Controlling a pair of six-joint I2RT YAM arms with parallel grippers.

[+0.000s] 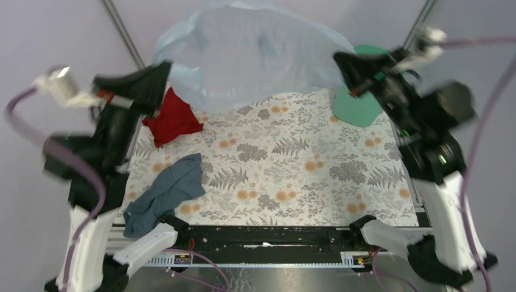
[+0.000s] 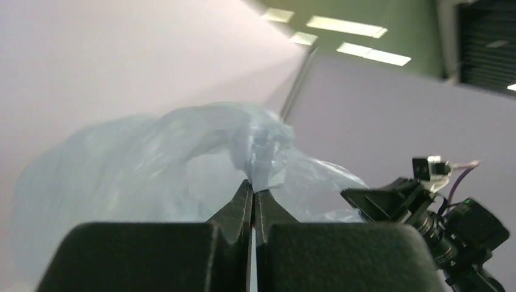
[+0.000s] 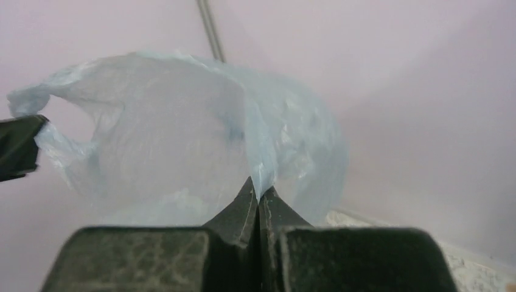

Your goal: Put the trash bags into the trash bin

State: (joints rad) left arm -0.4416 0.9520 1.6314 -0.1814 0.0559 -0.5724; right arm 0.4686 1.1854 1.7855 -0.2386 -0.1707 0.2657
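Observation:
The pale-blue translucent trash bag (image 1: 249,55) hangs stretched open in the air above the far edge of the table, between my two grippers. My left gripper (image 1: 165,68) is shut on the bag's left edge; in the left wrist view (image 2: 254,190) the film (image 2: 261,152) is pinched at the fingertips. My right gripper (image 1: 338,59) is shut on the bag's right edge; in the right wrist view (image 3: 258,191) the film (image 3: 182,140) billows beyond the tips. The mint-green trash bin (image 1: 359,103) stands at the far right, partly hidden behind my right arm.
A red cloth (image 1: 173,118) lies at the far left of the floral tablecloth (image 1: 292,164). A grey-blue cloth (image 1: 164,194) lies at the near left. Metal frame posts (image 1: 125,33) rise at the back corners.

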